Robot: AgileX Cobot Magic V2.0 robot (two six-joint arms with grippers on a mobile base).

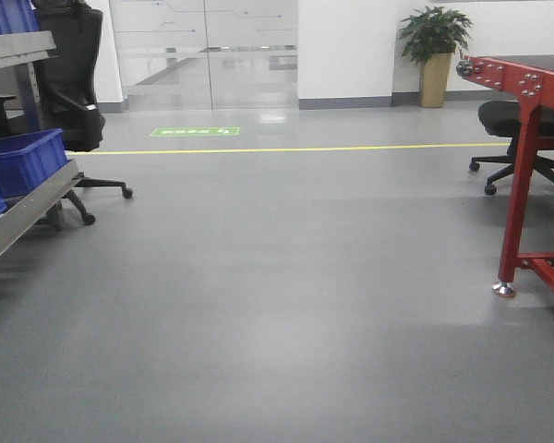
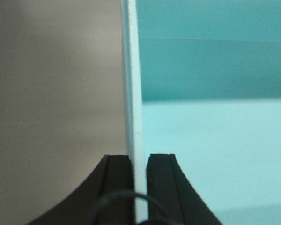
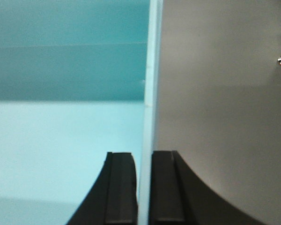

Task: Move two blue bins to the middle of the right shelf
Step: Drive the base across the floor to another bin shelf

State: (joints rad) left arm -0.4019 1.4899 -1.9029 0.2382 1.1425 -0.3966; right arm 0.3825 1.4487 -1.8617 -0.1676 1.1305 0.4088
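In both wrist views I look into one blue bin, which shows pale teal here. My left gripper [image 2: 139, 159] is shut on the bin's left wall [image 2: 133, 93], and the bin's inside [image 2: 215, 136] lies to the right of it. My right gripper [image 3: 144, 157] is shut on the opposite wall [image 3: 152, 84], with the bin's inside [image 3: 61, 136] to its left. Grey floor shows outside both walls. Neither this bin nor the arms appear in the front view. More blue bins [image 1: 23, 161] sit on the grey left shelf [image 1: 28, 212]. The red-framed shelf [image 1: 517, 175] stands at the right.
A black office chair [image 1: 74, 83] stands behind the left shelf, and another chair [image 1: 517, 138] sits under the red frame. The red frame's foot [image 1: 504, 289] rests on the floor. A yellow floor line [image 1: 286, 149], glass doors and a potted plant [image 1: 434, 51] are farther back.
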